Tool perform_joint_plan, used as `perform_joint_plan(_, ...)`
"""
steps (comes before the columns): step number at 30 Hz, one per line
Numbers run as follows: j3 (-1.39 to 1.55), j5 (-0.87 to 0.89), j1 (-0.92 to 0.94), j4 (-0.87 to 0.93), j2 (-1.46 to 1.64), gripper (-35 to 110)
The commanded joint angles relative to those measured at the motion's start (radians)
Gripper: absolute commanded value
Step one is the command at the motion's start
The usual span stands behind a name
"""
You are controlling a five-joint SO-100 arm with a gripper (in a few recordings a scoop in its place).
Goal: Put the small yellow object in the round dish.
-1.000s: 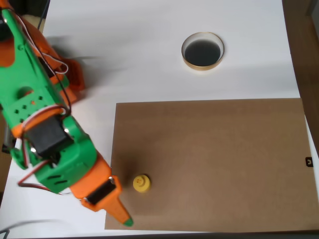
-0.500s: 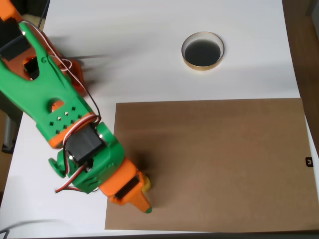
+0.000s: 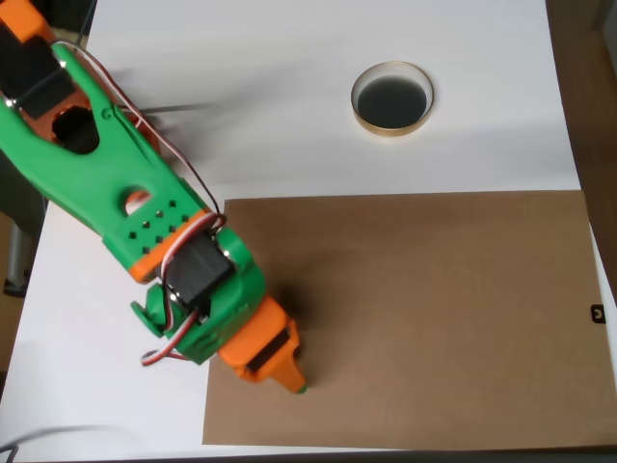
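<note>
While the green and orange arm reaches over the lower left part of the brown board, its end effector points downward, presumably to close on the small yellow object. That object is hidden under the end effector in the overhead view, so its exact position cannot be told, nor whether the jaws are parted or closed. Judged by this posture, the step in hand is the grasp. Beyond the board's upper edge, well apart from the end effector, the round dish stands on the white tabletop. Its tan rim encloses a dark interior holding nothing. Transfer to the dish is not yet done.
</note>
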Motion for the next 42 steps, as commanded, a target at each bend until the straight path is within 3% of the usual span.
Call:
perform_joint_plan(1,-0.057,-0.006,0.005,0.005,0.014,25)
perform_joint_plan(18,-0.087,0.017,0.017,-0.018,-0.041,0)
perform_joint_plan(31,-0.284,-0.057,-0.026,0.137,-0.009,0)
perform_joint_plan(42,-0.380,-0.193,-0.244,0.238,0.012,0)
